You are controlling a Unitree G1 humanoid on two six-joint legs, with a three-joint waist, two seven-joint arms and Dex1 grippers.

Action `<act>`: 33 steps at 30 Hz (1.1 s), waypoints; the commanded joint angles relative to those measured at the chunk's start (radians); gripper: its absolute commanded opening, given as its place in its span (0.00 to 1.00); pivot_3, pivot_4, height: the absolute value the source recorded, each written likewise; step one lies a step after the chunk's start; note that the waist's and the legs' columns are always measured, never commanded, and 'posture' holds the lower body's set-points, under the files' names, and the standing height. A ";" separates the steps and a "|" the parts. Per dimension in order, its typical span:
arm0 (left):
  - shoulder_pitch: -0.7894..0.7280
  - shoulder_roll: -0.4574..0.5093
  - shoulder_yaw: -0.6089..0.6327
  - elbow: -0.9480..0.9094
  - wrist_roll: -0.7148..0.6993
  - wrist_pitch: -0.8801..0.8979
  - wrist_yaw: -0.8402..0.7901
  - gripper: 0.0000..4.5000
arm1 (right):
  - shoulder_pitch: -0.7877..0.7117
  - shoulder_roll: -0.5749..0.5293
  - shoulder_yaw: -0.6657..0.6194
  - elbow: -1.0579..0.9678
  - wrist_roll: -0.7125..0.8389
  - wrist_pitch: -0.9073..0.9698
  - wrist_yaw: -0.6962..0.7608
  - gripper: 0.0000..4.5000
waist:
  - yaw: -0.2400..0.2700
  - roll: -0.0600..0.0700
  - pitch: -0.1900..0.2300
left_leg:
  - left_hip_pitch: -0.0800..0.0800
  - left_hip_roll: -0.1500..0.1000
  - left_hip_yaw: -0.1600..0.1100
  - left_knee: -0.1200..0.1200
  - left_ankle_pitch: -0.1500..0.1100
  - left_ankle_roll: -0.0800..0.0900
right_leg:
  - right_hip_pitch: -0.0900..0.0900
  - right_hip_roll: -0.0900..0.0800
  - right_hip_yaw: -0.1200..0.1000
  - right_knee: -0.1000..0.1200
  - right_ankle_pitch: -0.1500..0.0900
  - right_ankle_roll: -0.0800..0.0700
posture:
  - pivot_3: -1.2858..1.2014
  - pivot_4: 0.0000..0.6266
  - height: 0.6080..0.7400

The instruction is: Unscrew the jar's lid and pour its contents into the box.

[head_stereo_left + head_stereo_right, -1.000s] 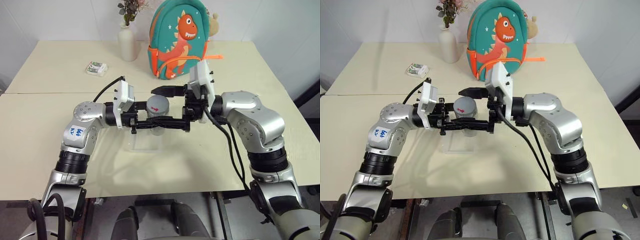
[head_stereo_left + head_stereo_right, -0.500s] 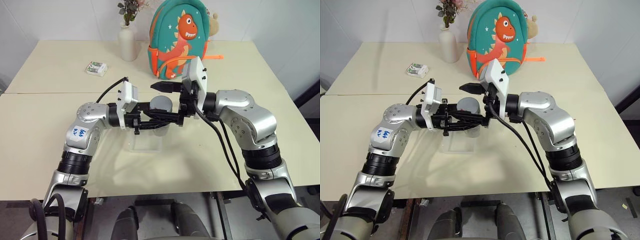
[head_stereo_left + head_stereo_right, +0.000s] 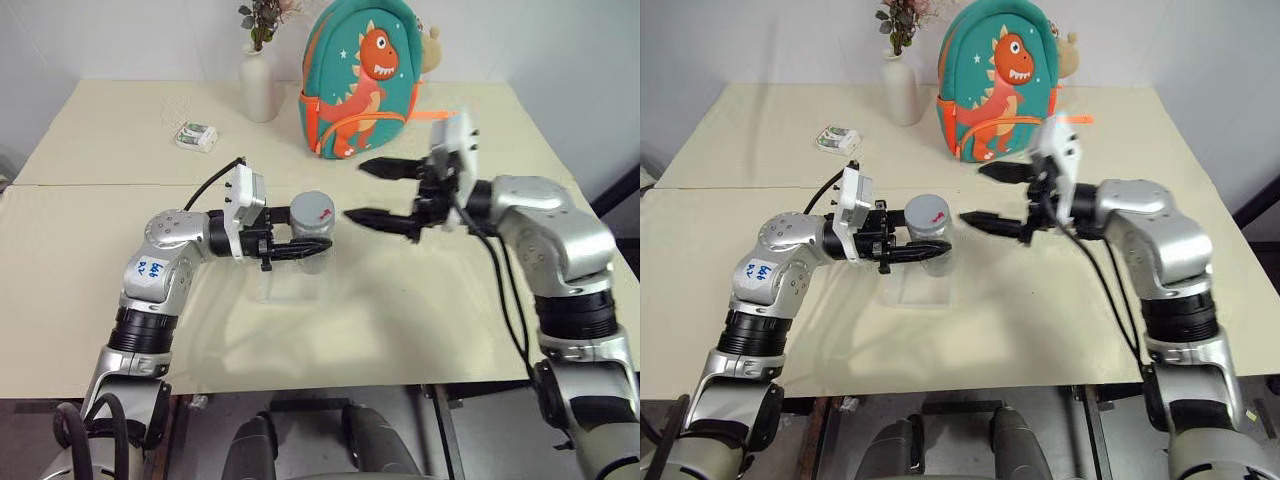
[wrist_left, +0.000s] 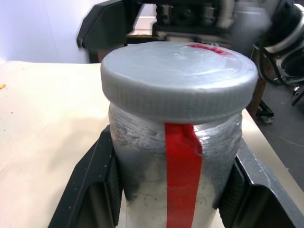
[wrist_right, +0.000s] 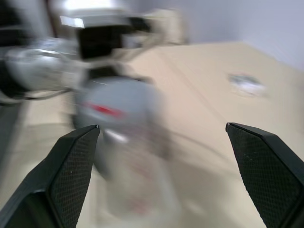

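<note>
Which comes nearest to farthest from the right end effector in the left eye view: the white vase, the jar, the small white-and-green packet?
1. The jar, just to the left of the right end effector, in the left end effector.
2. The white vase, farther back-left.
3. The small white-and-green packet, farthest left.

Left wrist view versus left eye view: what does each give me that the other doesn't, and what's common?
Left wrist view adds: a red tape strip down the jar, with fingers of the left gripper against both sides. Left eye view adds: the box under the jar, the right gripper open and apart from the lid, and the backpack, vase and packet behind. Shared: left gripper holding the jar, lid on.
</note>
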 commanded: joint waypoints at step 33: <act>-0.004 -0.005 0.009 -0.027 -0.021 -0.010 0.003 0.46 | -0.092 0.201 0.123 -0.070 0.017 0.048 -0.088 1.00 | -0.005 0.000 0.000 | 0.000 0.000 0.000 0.000 0.000 0.000 | 0.000 0.000 0.000 0.000 0.000 0.000 | 0.52 0.24 1.00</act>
